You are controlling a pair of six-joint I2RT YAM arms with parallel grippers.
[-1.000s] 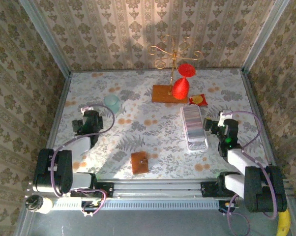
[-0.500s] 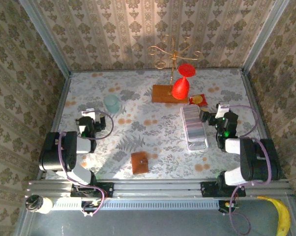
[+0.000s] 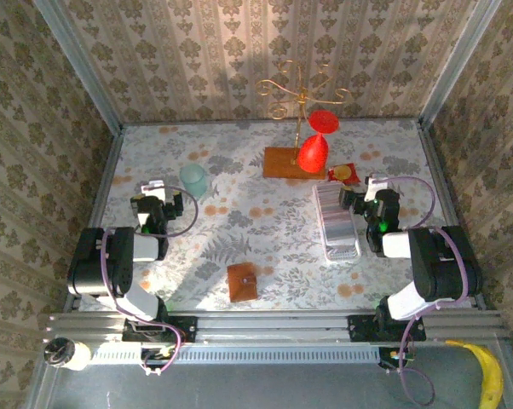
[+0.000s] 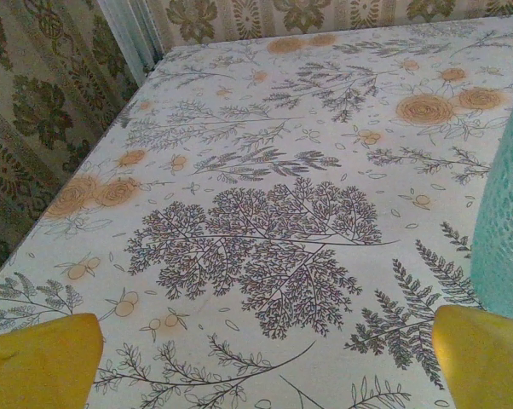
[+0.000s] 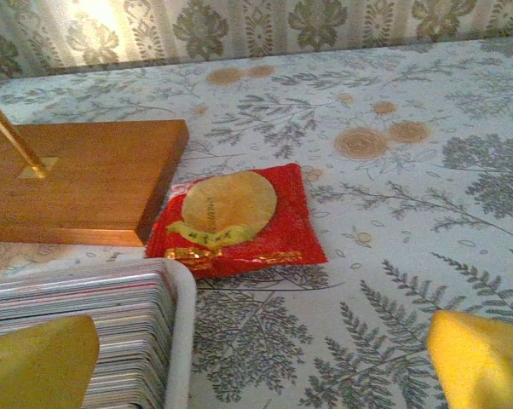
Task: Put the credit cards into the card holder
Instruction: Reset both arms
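Note:
The credit cards (image 3: 334, 211) stand edge-on in a long row inside a white tray (image 3: 342, 252) right of centre. The right wrist view has the cards (image 5: 77, 317) at lower left, behind the tray's rim (image 5: 181, 328). The card holder (image 3: 241, 281), a small orange-brown wallet, lies shut near the front edge. My right gripper (image 3: 363, 203) hovers just right of the tray's far end, open and holding nothing (image 5: 261, 365). My left gripper (image 3: 152, 199) is over the left side of the table, also open and holding nothing (image 4: 261, 368), far from the wallet.
A red-and-yellow packet (image 5: 235, 217) lies beyond the tray, next to the wooden base (image 5: 77, 179) of a gold wire stand (image 3: 301, 94) with a red goblet (image 3: 313, 153). A teal cup (image 3: 194, 178) stands ahead and to the right of the left gripper (image 4: 505, 230). Patterned walls enclose the table.
Both arms have moved slightly away from their bases. The right gripper moved left and farther away, up to the tray's far end. The left gripper shifted slightly away toward the cup. Both stayed open.

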